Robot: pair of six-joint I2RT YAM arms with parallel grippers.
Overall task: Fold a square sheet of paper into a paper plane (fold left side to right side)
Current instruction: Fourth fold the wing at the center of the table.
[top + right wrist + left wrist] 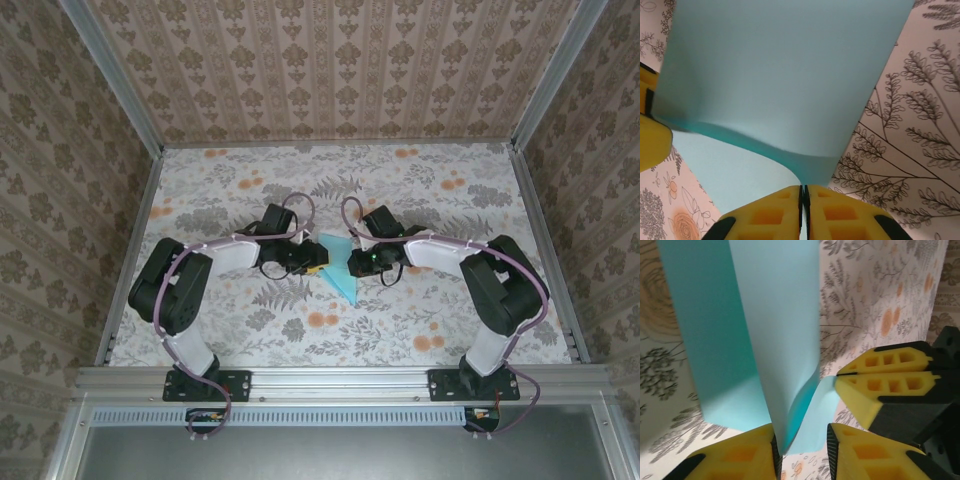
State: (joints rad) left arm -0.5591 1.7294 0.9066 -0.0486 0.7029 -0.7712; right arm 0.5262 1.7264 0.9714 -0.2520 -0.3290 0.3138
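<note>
Now, the light-blue sheet of paper [341, 275] lies in the middle of the flowered counter [420, 190], between the two arms, which meet over it from both sides. From the top camera the sheet looks like a narrow wedge. Its long axis runs from the far side to the near side and leans a little to the right at the near end. The wide end is on the far side, and the narrow tip points toward the near edge, where the arm bases are. The sheet is not flat. In the wrist views one layer rises from the counter and bends over a lower layer that rests on the flower pattern.

The left gripper [317, 268] is at the left edge of the sheet. Its yellow fingers [740, 460] stand apart, and the raised fold of the paper goes down into the gap between them. The fold is close to one finger, but I cannot tell if it touches. The right gripper [352, 262] is at the right edge. Its fingers are pressed together and pinch the paper where the curved layer comes down to them. The two grippers are just beside each other, with the paper between.
</note>
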